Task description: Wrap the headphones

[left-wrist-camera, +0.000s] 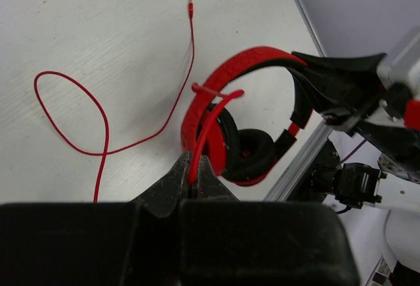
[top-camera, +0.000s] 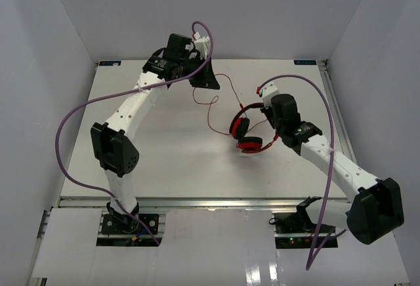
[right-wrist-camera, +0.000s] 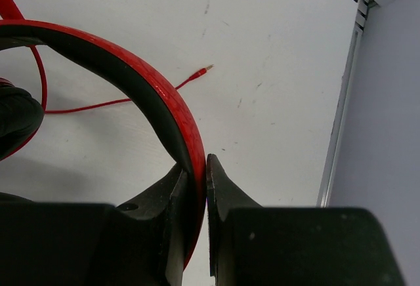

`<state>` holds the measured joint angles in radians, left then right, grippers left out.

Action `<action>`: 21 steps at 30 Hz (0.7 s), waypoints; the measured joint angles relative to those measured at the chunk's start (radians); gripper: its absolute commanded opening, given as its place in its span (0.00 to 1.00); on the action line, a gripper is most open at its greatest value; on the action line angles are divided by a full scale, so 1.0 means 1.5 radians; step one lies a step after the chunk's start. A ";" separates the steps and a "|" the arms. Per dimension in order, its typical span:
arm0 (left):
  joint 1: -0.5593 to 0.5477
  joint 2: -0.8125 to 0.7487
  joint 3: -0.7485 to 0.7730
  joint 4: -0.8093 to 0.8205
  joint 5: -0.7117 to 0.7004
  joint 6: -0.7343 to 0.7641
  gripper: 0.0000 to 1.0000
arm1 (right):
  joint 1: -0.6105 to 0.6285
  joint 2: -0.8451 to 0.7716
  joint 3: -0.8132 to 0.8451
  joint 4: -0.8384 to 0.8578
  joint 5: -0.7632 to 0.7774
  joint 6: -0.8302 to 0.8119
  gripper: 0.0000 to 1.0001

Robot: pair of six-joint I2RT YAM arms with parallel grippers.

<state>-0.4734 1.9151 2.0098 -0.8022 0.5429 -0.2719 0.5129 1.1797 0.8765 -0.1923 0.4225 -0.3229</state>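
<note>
The red headphones (top-camera: 247, 135) hang over the middle right of the table, black ear cushions (left-wrist-camera: 249, 151) facing inward. My right gripper (top-camera: 268, 111) is shut on the headband (right-wrist-camera: 141, 82), one jaw on each side of the band. Up at the far centre, my left gripper (top-camera: 209, 82) is shut on the thin red cable (left-wrist-camera: 200, 142) just short of the band, where one strand lies across the headband (left-wrist-camera: 216, 93). The remaining cable (left-wrist-camera: 98, 112) loops loosely on the table and ends in its plug (left-wrist-camera: 190, 5), which the right wrist view also shows as a plug (right-wrist-camera: 205, 70).
Thick purple robot cables (top-camera: 65, 128) arc beside both arms. The white table (top-camera: 164, 155) ends in a metal rail (right-wrist-camera: 341, 102) on the right, with grey walls close behind and on both sides. The right arm's black wrist (left-wrist-camera: 348, 86) sits directly beyond the headphones in the left wrist view.
</note>
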 measured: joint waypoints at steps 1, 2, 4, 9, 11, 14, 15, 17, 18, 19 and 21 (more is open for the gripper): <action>-0.002 -0.008 -0.004 0.002 0.005 -0.002 0.00 | -0.008 0.010 0.006 0.006 0.009 0.006 0.08; -0.004 -0.017 -0.008 0.003 0.009 -0.003 0.00 | -0.015 0.018 0.012 0.010 0.018 0.012 0.08; -0.010 -0.034 -0.018 0.002 0.014 -0.004 0.00 | -0.025 0.034 0.027 0.018 0.040 0.019 0.08; -0.030 -0.067 -0.027 -0.002 0.023 -0.007 0.00 | -0.044 0.090 0.081 0.049 0.097 0.039 0.08; -0.046 -0.072 -0.027 0.000 0.027 -0.012 0.00 | -0.058 0.114 0.102 0.064 0.107 0.058 0.08; -0.083 -0.072 -0.039 0.015 0.041 -0.027 0.00 | -0.077 0.142 0.130 0.077 0.112 0.099 0.08; -0.096 -0.072 -0.049 0.021 0.046 -0.034 0.00 | -0.080 0.149 0.139 0.078 0.114 0.114 0.08; -0.121 -0.072 -0.073 0.035 0.055 -0.051 0.00 | -0.084 0.164 0.156 0.079 0.117 0.147 0.08; -0.133 -0.072 -0.087 0.046 0.059 -0.061 0.00 | -0.085 0.171 0.164 0.080 0.118 0.166 0.08; -0.143 -0.072 -0.104 0.060 0.063 -0.072 0.00 | -0.086 0.178 0.173 0.080 0.117 0.186 0.08; -0.160 -0.072 -0.141 0.091 0.066 -0.098 0.02 | -0.087 0.190 0.188 0.080 0.111 0.223 0.08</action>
<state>-0.7135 1.8076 1.7988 -0.6659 0.6420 -0.4194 0.3823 1.4641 1.1591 -0.0716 0.5890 0.0117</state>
